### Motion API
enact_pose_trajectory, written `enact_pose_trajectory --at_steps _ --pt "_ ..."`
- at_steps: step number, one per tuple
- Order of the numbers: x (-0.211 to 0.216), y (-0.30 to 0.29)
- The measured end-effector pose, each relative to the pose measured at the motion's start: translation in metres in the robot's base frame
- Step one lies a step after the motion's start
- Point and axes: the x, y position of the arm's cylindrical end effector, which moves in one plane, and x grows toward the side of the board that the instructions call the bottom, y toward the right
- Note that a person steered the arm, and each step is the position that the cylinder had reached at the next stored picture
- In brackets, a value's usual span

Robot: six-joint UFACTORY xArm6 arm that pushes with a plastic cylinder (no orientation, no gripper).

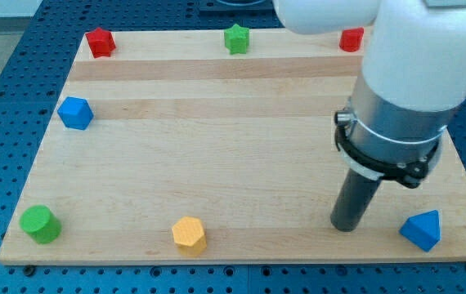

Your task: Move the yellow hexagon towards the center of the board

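The yellow hexagon (pixel 189 233) lies near the view's bottom edge of the wooden board (pixel 217 139), a little left of the middle. My tip (pixel 347 226) rests on the board at the lower right, far to the right of the hexagon and apart from it. A blue triangular block (pixel 422 229) lies just right of my tip, not touching it.
A green cylinder (pixel 39 224) sits at the bottom left corner. A blue block (pixel 75 113) lies at the left edge. A red star (pixel 100 42), a green star (pixel 236 38) and a red block (pixel 351 39) line the top edge. The arm's white body hides the upper right.
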Motion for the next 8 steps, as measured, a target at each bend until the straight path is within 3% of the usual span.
enact_pose_trajectory --at_steps 4,8 --pt "0.032 -0.024" --pt "0.036 -0.051"
